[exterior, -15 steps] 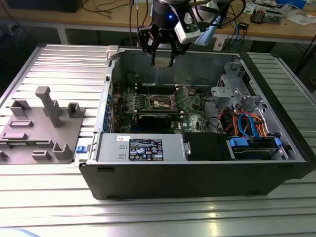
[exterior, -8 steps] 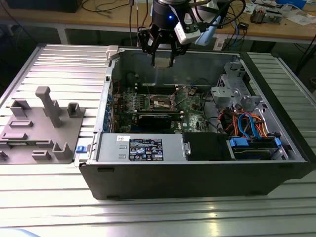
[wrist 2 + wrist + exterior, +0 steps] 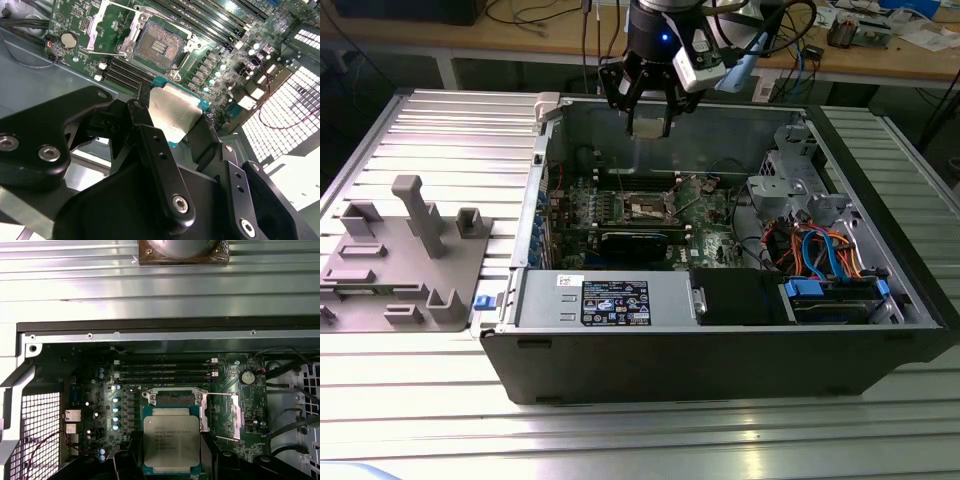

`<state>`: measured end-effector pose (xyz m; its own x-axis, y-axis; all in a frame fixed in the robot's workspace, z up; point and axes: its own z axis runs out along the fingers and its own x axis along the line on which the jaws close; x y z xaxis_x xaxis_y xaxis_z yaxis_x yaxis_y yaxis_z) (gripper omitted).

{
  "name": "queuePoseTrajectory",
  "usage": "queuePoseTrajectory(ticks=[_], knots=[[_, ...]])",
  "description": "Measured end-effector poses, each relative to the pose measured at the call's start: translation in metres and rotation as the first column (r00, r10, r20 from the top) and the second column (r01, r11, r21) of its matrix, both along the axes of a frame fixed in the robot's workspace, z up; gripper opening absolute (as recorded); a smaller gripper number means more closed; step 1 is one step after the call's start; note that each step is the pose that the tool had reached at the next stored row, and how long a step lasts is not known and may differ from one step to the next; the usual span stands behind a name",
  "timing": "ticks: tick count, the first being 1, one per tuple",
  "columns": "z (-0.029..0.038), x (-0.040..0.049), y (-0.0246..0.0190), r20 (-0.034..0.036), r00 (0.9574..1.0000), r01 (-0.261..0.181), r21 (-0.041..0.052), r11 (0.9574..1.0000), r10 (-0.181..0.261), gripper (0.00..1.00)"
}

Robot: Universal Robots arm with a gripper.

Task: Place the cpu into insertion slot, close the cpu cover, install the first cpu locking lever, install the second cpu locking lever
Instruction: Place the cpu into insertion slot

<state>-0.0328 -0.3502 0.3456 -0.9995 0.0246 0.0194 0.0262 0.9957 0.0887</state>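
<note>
Exterior view: looking down on the whole computer case (image 3: pixel 720 350) from well back.
First wrist view: facing straight down at the circuit board (image 3: pixel 95 395).
Second wrist view: slanting in, nearer.
Both wrist views sharing: the socket (image 3: pixel 172 398) (image 3: pixel 157 47).

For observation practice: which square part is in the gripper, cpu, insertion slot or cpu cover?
The cpu, silvery-topped and green-edged, clamped in the gripper; the dark-centred insertion slot lies empty, cpu cover open.

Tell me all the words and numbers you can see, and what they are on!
Nothing here is clear enough to read.
On the cpu, held in the pincer: grey print, too small.
On the power supply box: a dark label, too blurred.
Beside it: a white sticker, too small.
</note>
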Motion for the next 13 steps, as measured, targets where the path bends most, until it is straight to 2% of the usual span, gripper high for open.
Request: queuePoseTrajectory(ticks=[13], knots=[[-0.0037,0.0,0.0,0.0,1.0,0.0,-0.0038,1.0,0.0,0.54]])
